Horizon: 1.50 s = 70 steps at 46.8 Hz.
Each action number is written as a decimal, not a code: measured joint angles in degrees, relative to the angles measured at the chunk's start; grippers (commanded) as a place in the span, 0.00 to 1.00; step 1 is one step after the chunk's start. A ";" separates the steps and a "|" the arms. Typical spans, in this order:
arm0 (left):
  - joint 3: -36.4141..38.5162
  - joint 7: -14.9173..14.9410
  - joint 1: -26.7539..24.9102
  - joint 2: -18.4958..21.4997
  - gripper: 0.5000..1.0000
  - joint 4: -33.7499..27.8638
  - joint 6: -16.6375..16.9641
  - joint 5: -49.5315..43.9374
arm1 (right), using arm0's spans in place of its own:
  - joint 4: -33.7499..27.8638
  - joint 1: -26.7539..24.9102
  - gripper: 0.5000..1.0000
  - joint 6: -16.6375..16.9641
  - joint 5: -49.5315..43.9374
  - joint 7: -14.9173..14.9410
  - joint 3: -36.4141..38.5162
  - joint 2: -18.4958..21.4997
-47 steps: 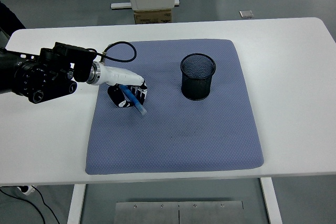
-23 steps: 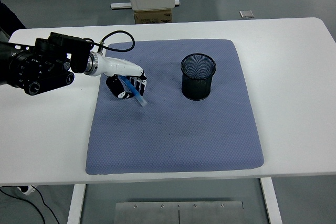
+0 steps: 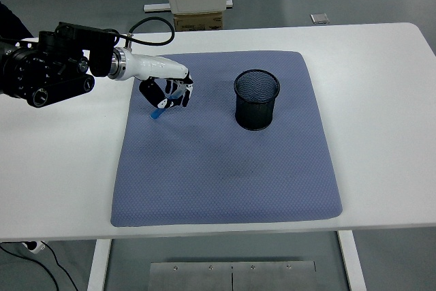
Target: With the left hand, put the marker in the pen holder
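My left hand point(image 3: 167, 95) reaches in from the left edge over the far left part of the blue mat point(image 3: 225, 161). Its fingers are curled around a blue marker point(image 3: 158, 111), whose lower end pokes out below the hand, lifted off the mat. The black mesh pen holder point(image 3: 257, 99) stands upright on the mat, well to the right of the hand, with nothing visible inside it. My right arm is out of sight.
The mat lies on a white table point(image 3: 381, 86). A black cable point(image 3: 146, 25) loops from the left forearm behind the hand. Beyond the table's far edge stand a cardboard box point(image 3: 198, 21) and a white base.
The left hand has risen and drawn back toward the far side with the marker. The marker has swung from pointing down-right to hanging below the hand, off the mat.
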 measured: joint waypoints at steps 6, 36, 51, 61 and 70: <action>-0.49 0.07 -0.06 -0.66 0.00 0.03 -0.15 -1.18 | 0.00 -0.01 1.00 0.00 0.00 -0.01 0.00 0.00; 0.11 0.09 3.58 -1.39 0.00 -0.12 -1.19 -0.55 | 0.00 -0.02 1.00 0.00 0.00 0.00 0.00 0.00; 1.53 0.09 4.34 -1.21 0.14 -0.10 -1.00 -0.54 | 0.00 -0.02 1.00 0.00 0.00 -0.01 0.00 0.00; 1.28 0.10 3.98 -0.70 0.20 -0.02 1.25 -1.27 | 0.00 -0.02 1.00 0.00 0.00 -0.01 0.00 0.00; 1.26 0.09 4.31 -0.93 0.21 -0.03 3.94 -1.28 | 0.00 -0.01 1.00 0.00 0.00 -0.01 0.00 0.00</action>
